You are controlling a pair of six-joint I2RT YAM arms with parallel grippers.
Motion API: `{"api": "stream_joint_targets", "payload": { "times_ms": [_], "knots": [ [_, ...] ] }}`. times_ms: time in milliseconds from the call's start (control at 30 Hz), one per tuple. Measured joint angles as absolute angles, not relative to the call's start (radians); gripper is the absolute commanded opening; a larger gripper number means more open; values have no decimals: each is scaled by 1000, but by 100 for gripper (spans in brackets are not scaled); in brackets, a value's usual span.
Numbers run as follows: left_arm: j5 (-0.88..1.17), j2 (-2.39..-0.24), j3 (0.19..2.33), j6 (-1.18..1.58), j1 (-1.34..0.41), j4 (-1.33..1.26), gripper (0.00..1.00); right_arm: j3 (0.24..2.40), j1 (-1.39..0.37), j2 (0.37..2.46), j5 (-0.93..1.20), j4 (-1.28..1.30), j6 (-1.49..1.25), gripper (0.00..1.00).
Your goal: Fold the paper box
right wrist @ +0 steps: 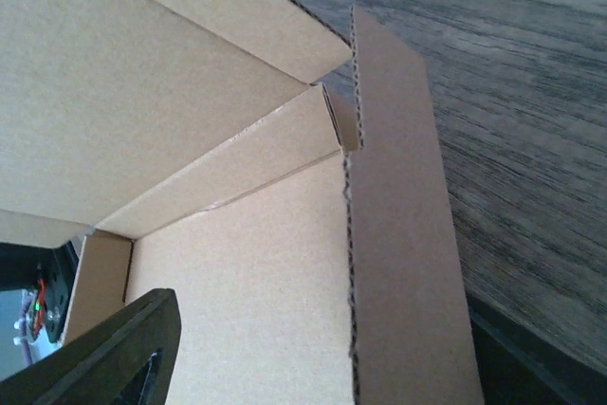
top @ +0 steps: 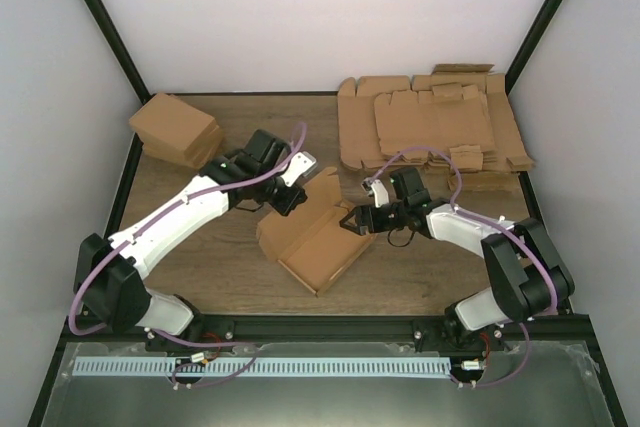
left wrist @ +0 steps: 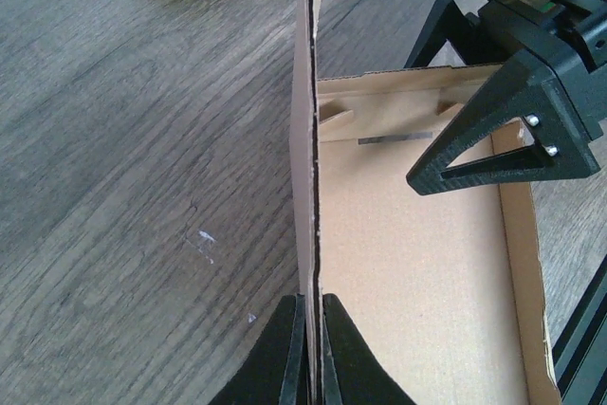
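from above, the box point(top: 322, 252) was seen in the middle of the bench point(top: 215, 247), between the two arms, half folded into a shallow tray with one wall raised. it was set cornerwise, with one corner pointed at the arm bases. its long axis appeared to run from near left to far right, open side up. the left gripper point(top: 292, 197) was placed at its far-left side and the right gripper point(top: 360, 219) at its right side. flat sheets point(top: 430, 127) at the far right and cartons point(top: 175, 132) at the far left were shown well apart from it, whole only in this view.

the grips could not be made out from above. in the left wrist view the left gripper was shown pinched tight on the edge of the upright wall point(left wrist: 303, 187). both its fingers were pressed flat to the cardboard, and the tray floor lay to the wall's right. a finger point(left wrist: 493, 135) of the right gripper was seen inside the tray near the far end.

in the right wrist view the right gripper was shown spread wide, clasping nothing. a side flap point(right wrist: 398, 234) was seen standing between its fingers, apart from the one inside the tray.
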State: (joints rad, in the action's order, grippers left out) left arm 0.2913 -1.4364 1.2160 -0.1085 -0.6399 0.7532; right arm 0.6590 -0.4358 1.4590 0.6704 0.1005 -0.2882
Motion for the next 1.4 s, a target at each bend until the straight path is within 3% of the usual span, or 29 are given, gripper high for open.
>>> {"api": "stream_joint_targets", "payload": {
  "times_ms": [200, 533, 767, 900, 1300, 1400],
  "knots": [
    [285, -1423, 1209, -112, -653, 747, 4, 653, -408, 1425, 694, 92, -323, 83],
    [281, -1414, 1208, -135, -688, 742, 4, 565, -208, 1309, 812, 47, -374, 84],
    [278, -1375, 1188, -143, -691, 739, 4, 520, -88, 1279, 841, 44, -410, 71],
    [279, -1371, 1187, -154, -694, 738, 4, 520, -83, 1301, 859, 51, -410, 60],
    [279, -1371, 1187, -160, -695, 739, 4, 479, -83, 1504, 1033, -18, -421, 42],
    [279, -1371, 1187, -158, -695, 738, 4, 462, -96, 1512, 1091, -68, -439, 31]
  ]
}}
